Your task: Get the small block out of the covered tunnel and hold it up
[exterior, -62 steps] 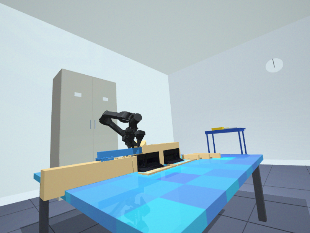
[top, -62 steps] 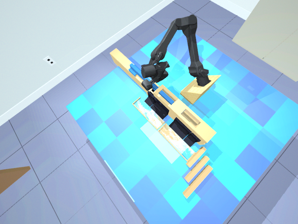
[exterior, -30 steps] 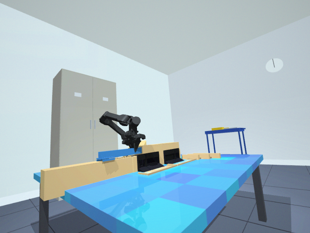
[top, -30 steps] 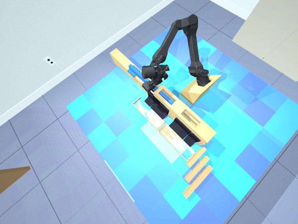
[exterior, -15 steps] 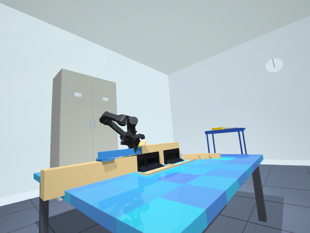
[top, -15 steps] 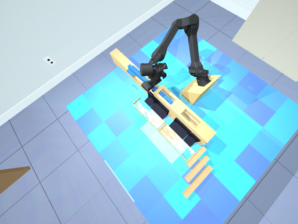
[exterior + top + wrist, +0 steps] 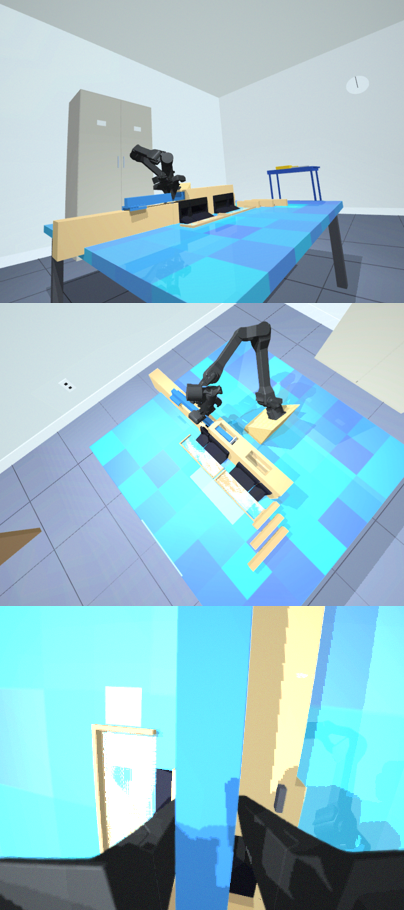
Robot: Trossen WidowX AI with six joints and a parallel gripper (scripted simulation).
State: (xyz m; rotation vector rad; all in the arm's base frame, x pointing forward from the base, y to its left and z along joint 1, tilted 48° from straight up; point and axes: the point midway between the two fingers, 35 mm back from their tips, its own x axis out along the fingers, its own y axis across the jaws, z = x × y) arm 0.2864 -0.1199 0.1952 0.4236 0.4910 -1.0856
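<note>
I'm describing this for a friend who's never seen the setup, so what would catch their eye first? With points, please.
Probably the black arm (image 7: pixel 251 332) (image 7: pixel 166 159), arched above the blue checkered table (image 7: pixel 169 511) (image 7: pixel 235 247). Next, the long blue handle (image 7: pixel 179 397) (image 7: pixel 148 200) (image 7: pixel 212 716) clamped in its gripper (image 7: pixel 211 803), running into the wooden tunnel (image 7: pixel 241 446) (image 7: pixel 210 192).

We find no legible text, label, brand or number in any of the three views. In the exterior view, we note two blank white plates, a left-hand plate (image 7: pixel 101 122) and a right-hand plate (image 7: pixel 137 128), one on each door of the tall cabinet (image 7: pixel 94 153); neither bears characters that we can read. On the wall clock (image 7: pixel 357 84), we see a dark hand on a white dial, but we cannot read any numerals. We identify no readable sign on the surface (image 7: pixel 156 498) (image 7: pixel 235 247) (image 7: pixel 45 756).
</note>
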